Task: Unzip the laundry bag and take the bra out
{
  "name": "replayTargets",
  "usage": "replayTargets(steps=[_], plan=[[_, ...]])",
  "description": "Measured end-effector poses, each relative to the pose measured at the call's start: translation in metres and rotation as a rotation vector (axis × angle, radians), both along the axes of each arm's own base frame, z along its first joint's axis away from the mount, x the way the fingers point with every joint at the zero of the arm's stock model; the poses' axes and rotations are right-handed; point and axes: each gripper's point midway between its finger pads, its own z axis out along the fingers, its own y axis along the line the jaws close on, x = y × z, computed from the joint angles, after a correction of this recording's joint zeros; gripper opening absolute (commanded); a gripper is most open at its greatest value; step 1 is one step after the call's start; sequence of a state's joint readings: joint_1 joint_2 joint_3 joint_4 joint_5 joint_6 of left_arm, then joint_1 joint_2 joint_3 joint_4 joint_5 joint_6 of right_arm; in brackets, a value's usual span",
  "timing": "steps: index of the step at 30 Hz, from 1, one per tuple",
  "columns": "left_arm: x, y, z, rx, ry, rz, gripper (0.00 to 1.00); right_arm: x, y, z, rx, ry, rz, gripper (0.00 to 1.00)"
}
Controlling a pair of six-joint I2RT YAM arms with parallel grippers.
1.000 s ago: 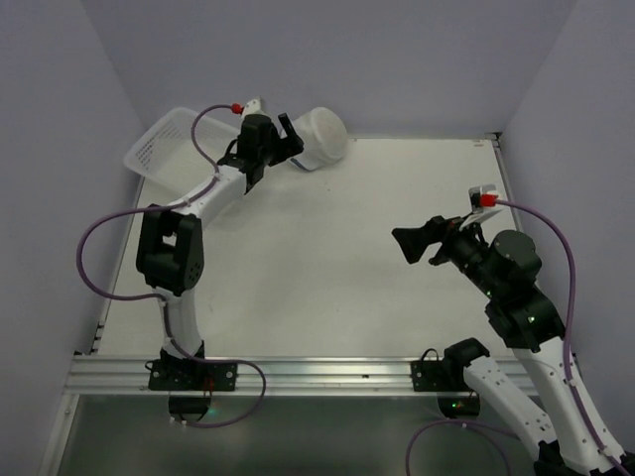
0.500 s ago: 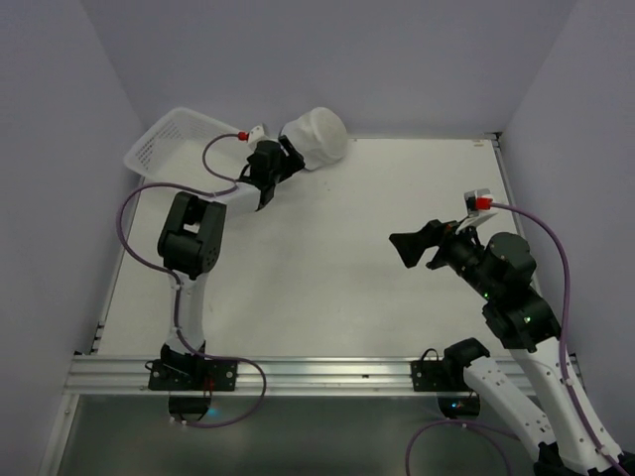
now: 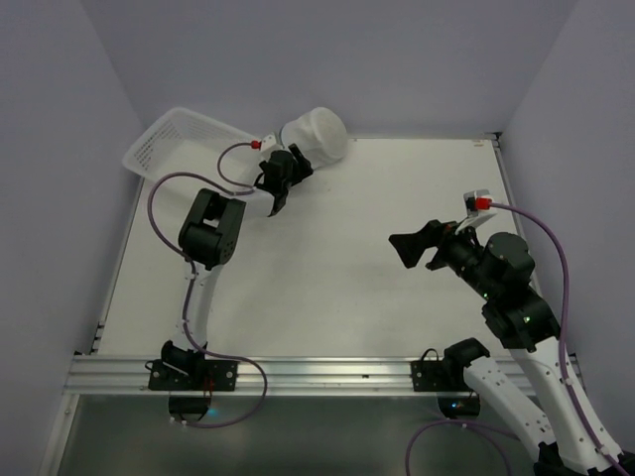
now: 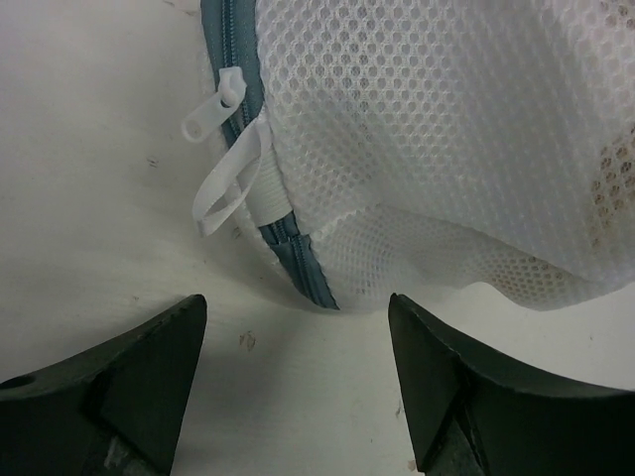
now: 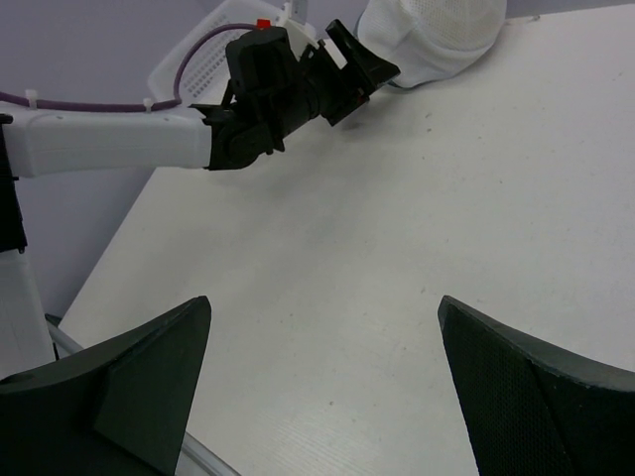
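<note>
zipper point(image 4: 291, 250) of laundry bag point(image 4: 446, 129) sits before wide-spread left tool point(image 4: 296, 332)

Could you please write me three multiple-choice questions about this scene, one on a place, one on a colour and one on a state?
1. Where on the table does the laundry bag lie?
A. At the far edge, right of the basket
B. By the right arm's base
C. In the centre

2. What colour is the bag's zipper tape?
A. Red
B. Grey-blue
C. Yellow

3. How is the left pincer?
A. Shut on the pull tab
B. Shut on the mesh
C. Open, holding nothing

Answers: 1 A, the top view shows it at the back edge beside the basket. 2 B, the left wrist view shows a grey-blue strip. 3 C, its jaws stand apart, short of the bag.
</note>
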State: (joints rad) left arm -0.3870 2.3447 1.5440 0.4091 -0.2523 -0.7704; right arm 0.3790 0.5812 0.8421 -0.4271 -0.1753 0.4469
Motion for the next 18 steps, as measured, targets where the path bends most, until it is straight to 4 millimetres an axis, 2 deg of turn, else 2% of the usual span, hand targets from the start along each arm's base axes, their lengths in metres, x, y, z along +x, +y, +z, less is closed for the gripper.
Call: replayTargets(steps=[4,9,12,13,15,16,18], plan=[[0.011,-0.001,0.0,-0.003,-0.029,0.013,0.76,-0.001,0.0,-0.003,0.001,0.012,-0.001,0.99],[0.022,-0.004,0.0,-0.016,-0.069,0.021,0.7,-0.004,-0.001,-0.009,-0.002,0.023,-0.001,0.99],[0.029,-0.007,-0.002,-0.023,-0.084,0.022,0.59,-0.005,-0.002,-0.01,-0.003,0.026,-0.001,0.99],[0.031,-0.007,-0.003,-0.024,-0.089,0.022,0.5,-0.005,-0.002,-0.01,-0.004,0.028,-0.001,0.99],[0.033,-0.009,-0.005,-0.027,-0.092,0.022,0.41,-0.006,-0.002,-0.011,-0.005,0.032,-0.002,0.99],[0.033,-0.009,-0.007,-0.025,-0.09,0.021,0.3,-0.006,-0.002,-0.011,-0.005,0.033,-0.002,0.99],[0.032,-0.009,-0.008,-0.022,-0.088,0.016,0.19,-0.006,-0.002,-0.011,-0.006,0.034,-0.002,0.99]])
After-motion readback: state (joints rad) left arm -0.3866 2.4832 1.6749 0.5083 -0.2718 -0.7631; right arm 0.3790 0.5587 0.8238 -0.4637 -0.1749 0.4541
